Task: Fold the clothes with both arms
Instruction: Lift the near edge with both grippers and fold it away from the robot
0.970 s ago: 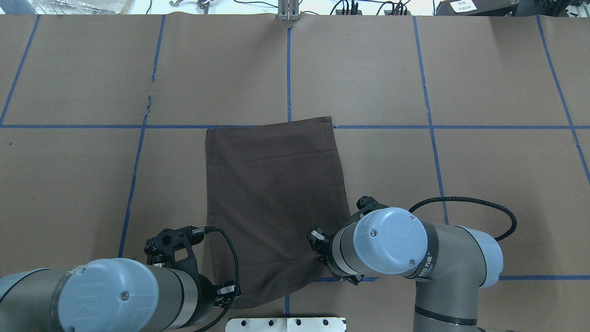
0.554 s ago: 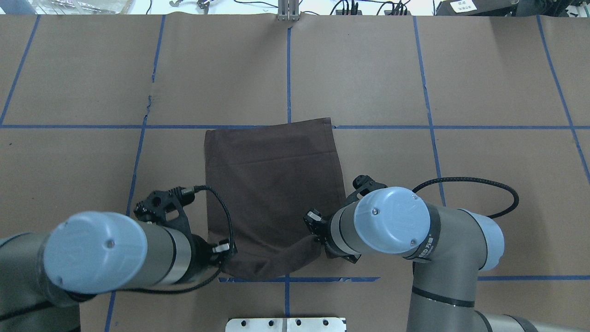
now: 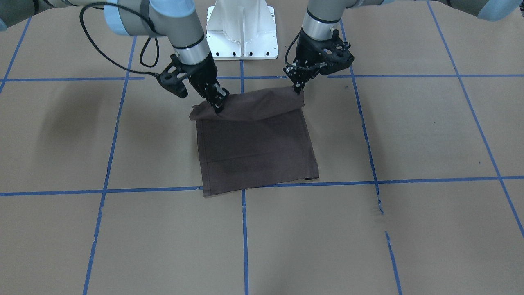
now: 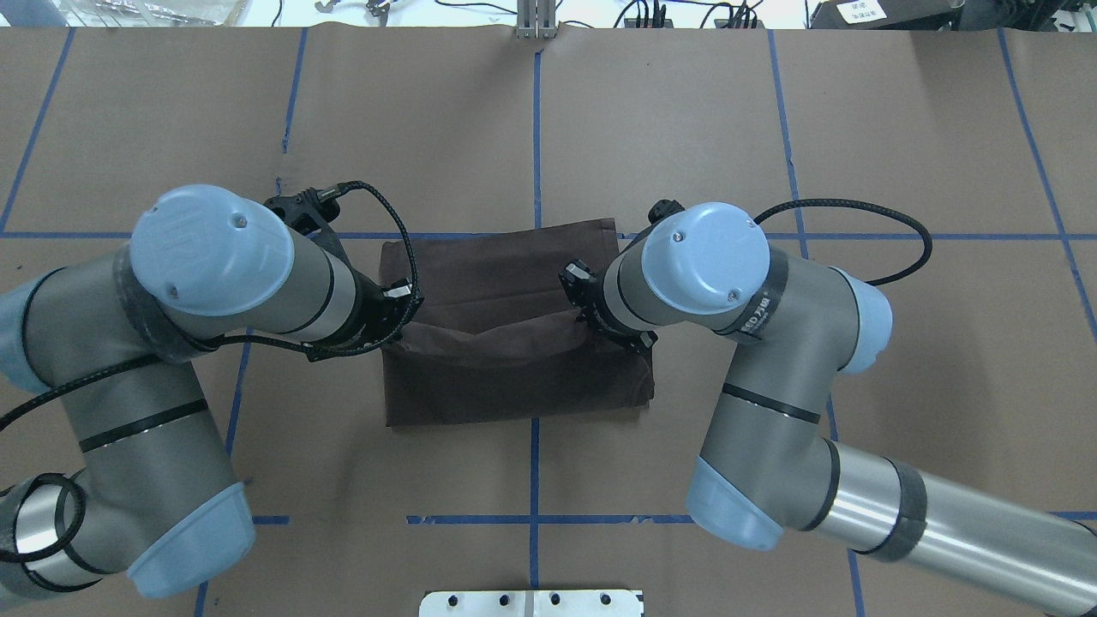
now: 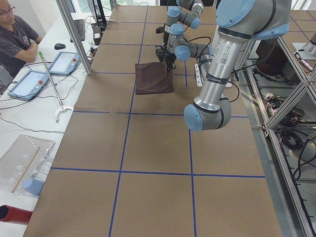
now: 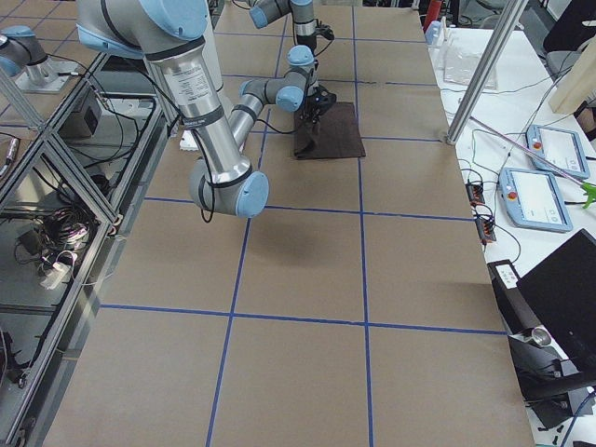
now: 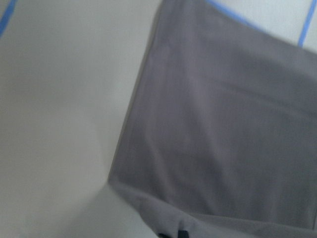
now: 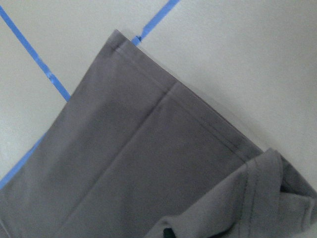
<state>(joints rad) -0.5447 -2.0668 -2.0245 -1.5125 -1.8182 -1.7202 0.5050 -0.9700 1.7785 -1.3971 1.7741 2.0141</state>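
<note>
The dark brown T-shirt (image 4: 514, 386) lies as a folded rectangle on the brown paper table (image 4: 857, 128). Its print, collar and tags are hidden. My left gripper (image 4: 406, 319) is shut on the shirt's near left corner. My right gripper (image 4: 584, 312) is shut on the near right corner. Both hold that edge raised and doubled over the middle of the shirt, so it sags between them. In the front view the shirt (image 3: 256, 151) hangs from the left gripper (image 3: 298, 87) and the right gripper (image 3: 217, 105). The wrist views show the flat lower layer (image 7: 223, 124) (image 8: 114, 168).
Blue tape lines (image 4: 536, 128) divide the table into squares. The white pedestal base (image 3: 241, 28) stands at the robot's edge. A seated operator (image 5: 17, 34) and tablets (image 5: 29, 81) are beyond the table's far side.
Both grippers have lifted the shirt's near edge and carried it away from the robot, over the shirt. The visible shirt is now much shorter, with a fold at its near side.
</note>
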